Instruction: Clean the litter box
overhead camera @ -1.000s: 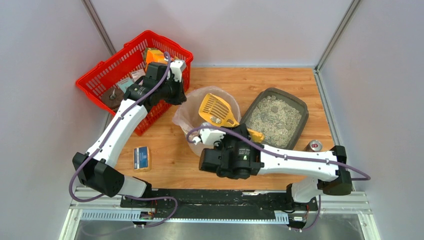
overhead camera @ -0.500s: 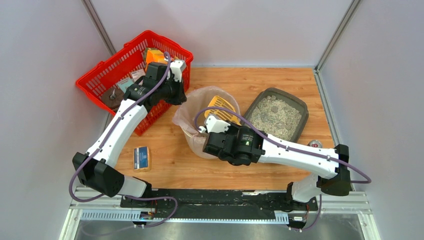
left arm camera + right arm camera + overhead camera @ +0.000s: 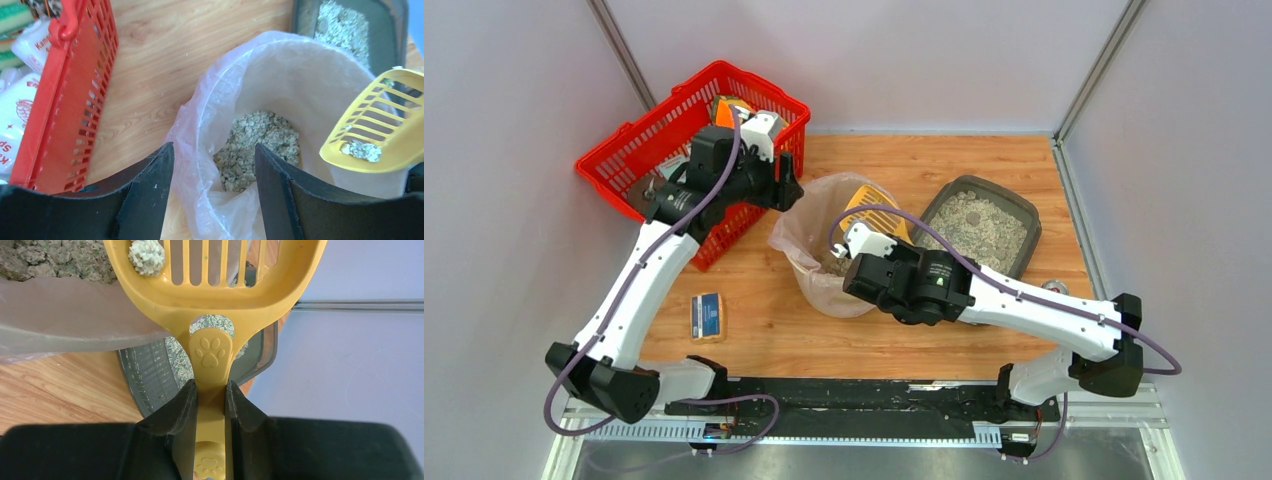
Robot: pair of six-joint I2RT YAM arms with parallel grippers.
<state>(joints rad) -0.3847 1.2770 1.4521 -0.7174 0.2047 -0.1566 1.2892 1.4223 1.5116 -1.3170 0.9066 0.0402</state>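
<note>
Red basket [image 3: 639, 150] sits far left, with the left gripper [image 3: 212, 150] just right of it at the left rim of the bin [image 3: 796, 232]. Its jaws stand wide apart with nothing between them; the bag edge lies below, and we can't tell if it touches.

In the middle, the right gripper [image 3: 211, 390] is clamped on the handle of the yellow scoop [image 3: 215, 290]. The scoop's long axis runs from the gripper toward the far side, and its slotted head is inside the bin mouth. One clump [image 3: 146, 255] clings to the slots. The loose litter is already at the bottom of the bag.

The litter box [image 3: 1031, 215] is on the worktop [image 3: 754, 320], just right of the bin and close beside it. Its long axis runs diagonally, near-left to far-right.

What the next move turns on:
- The box lies to the right and slightly near of the scoop head.
- The right arm is clearly nearer; the left arm is on the other side of the bin.
- We judge the next step is for the left gripper to reach over to the scoop head.
- Risk: the scoop could snag the bag liner on the way out.
</note>
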